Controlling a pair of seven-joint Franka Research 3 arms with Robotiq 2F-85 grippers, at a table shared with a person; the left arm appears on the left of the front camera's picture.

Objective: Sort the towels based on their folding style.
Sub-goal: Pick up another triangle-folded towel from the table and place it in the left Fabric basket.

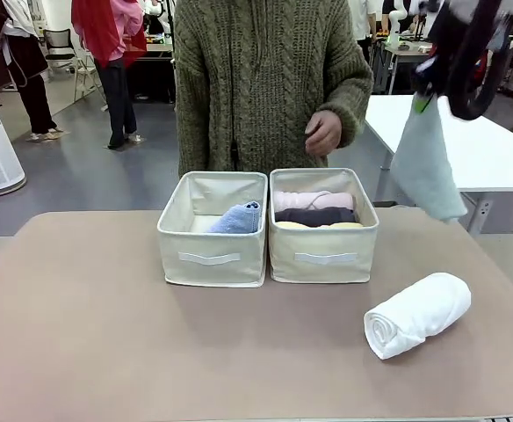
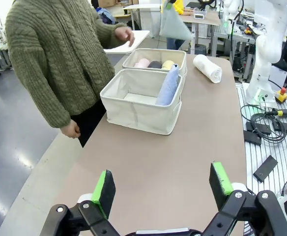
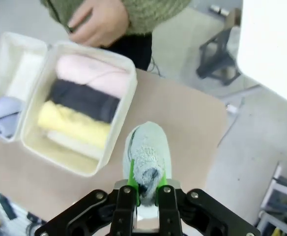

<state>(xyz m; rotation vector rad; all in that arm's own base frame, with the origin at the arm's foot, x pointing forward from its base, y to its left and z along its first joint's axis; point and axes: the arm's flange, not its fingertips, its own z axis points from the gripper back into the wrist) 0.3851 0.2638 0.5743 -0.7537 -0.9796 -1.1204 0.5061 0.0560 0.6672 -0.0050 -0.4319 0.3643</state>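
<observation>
Holding the left gripper point(image 2: 162, 182) spread wide over the table point(image 2: 173, 147), bottom of the left wrist view. Showing the white roll point(image 1: 417, 314) lying lower right in the front view; mid-frame, the blue cone towel point(image 1: 237, 218) leaning in the left bin point(image 1: 213, 257), and the pink roll point(image 1: 314, 200), dark grey roll point(image 1: 316, 216) and yellow roll point(image 1: 322, 226) lying in the right bin point(image 1: 324, 257). Clamping the right gripper point(image 1: 428, 92) on the grey-green towel point(image 1: 425, 167), dangling upper right.
</observation>
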